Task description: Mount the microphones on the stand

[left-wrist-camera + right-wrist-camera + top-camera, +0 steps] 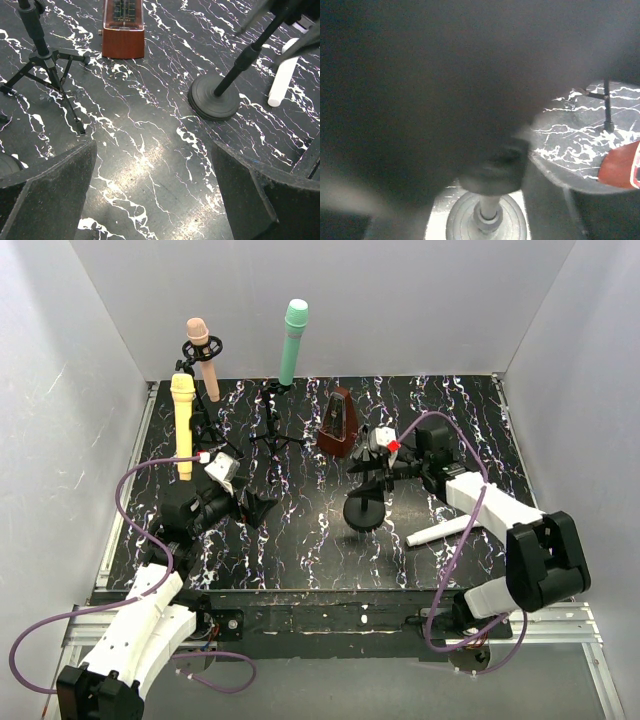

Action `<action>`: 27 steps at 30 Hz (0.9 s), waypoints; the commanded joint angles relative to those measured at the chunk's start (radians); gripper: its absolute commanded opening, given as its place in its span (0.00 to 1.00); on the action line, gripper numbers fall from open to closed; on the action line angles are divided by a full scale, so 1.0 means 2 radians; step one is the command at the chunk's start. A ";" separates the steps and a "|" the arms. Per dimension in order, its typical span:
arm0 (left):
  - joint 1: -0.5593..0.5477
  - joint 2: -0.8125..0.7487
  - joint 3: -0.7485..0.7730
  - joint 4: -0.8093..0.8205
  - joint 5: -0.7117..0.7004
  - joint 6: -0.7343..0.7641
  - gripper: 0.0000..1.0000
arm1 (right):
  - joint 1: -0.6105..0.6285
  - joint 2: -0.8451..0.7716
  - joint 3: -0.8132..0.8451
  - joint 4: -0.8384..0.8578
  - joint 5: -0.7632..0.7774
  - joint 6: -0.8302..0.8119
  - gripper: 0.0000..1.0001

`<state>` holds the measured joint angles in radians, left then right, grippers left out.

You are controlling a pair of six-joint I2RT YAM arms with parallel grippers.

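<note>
Left tool point(152, 150) hangs well above the bench point(300, 555) at left-middle. Its fingers point(55, 190) are spread wide w/ nothing btwn them.

White mic point(445, 530) lies flat on the bench on the right side, just beside the right arm, not in any stand.

Just left of it is the round-base stand point(365, 510), its pole running up to the right tool point(378, 447), which sits right at the top end of it. Wrist cam there is basically dark blur, but that tool is open, not clamped.

Metronome point(338, 425) sits a bit further back, mid bench, near the right tool.

Back left: yellow mic point(183, 420) is upright and off the bench, peach mic point(203, 355) is upright behind it in a ring-type holder. Teal mic point(293, 340) stands upright on a tripod stand point(275, 428) toward back center.
</note>
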<state>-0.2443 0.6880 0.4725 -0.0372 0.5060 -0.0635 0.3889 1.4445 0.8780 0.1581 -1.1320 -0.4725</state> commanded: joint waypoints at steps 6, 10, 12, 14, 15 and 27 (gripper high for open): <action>-0.001 -0.006 0.004 0.006 0.003 0.001 0.98 | -0.038 -0.078 -0.020 -0.064 -0.016 -0.040 0.86; -0.001 -0.007 0.004 0.008 0.005 0.000 0.98 | -0.053 -0.101 -0.016 -0.139 -0.002 -0.070 0.88; -0.001 -0.010 0.004 0.009 0.006 0.000 0.98 | -0.064 -0.113 -0.016 -0.174 0.010 -0.093 0.88; -0.001 -0.012 0.004 0.009 0.005 0.000 0.98 | -0.083 -0.125 -0.023 -0.199 0.004 -0.119 0.89; -0.001 -0.013 0.004 0.009 0.005 -0.001 0.98 | -0.098 -0.132 -0.026 -0.206 -0.003 -0.123 0.89; -0.001 -0.018 0.007 0.037 0.002 -0.082 0.98 | -0.169 -0.242 -0.046 -0.291 0.115 -0.041 0.91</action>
<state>-0.2443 0.6556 0.4725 -0.0055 0.5129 -0.1375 0.0647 1.0290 0.8154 -0.4721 -1.0801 -0.7795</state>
